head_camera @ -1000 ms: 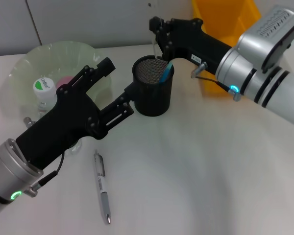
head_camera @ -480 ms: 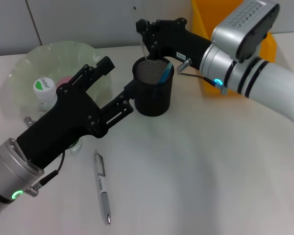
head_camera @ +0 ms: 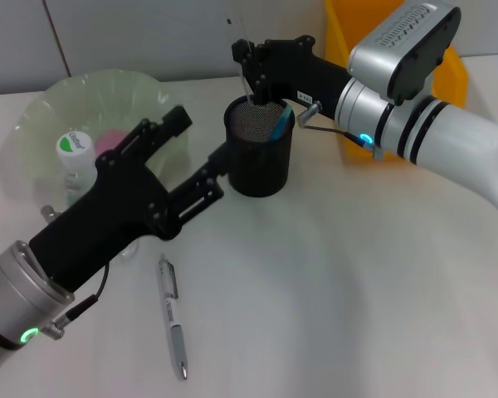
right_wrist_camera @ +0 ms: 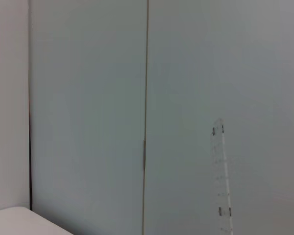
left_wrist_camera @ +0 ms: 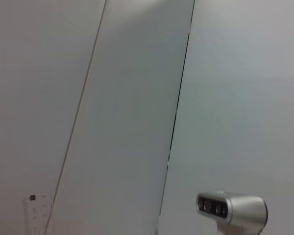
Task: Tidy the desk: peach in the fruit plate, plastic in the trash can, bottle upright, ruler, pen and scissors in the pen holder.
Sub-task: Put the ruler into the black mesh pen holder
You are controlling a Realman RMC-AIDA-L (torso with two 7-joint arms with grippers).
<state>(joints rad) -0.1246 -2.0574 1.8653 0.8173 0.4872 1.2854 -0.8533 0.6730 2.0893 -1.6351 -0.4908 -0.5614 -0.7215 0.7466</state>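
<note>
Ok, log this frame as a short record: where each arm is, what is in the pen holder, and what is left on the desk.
right gripper: above pen holder, holding clear ruler upright
left gripper: beside pen holder, fingers open
pen holder contents: scissors
fruit plate: peach inside
bottle: upright, near fruit plate
left on desk: pen
trash can: behind right arm

Silver arms with black bands, green lights, black tools point(head_camera: 220, 170), thin cables.

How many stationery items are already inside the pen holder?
1 seen for sure: the scissors stand in the pen holder. The pen lies on the desk. More may hide behind the mesh.
</note>
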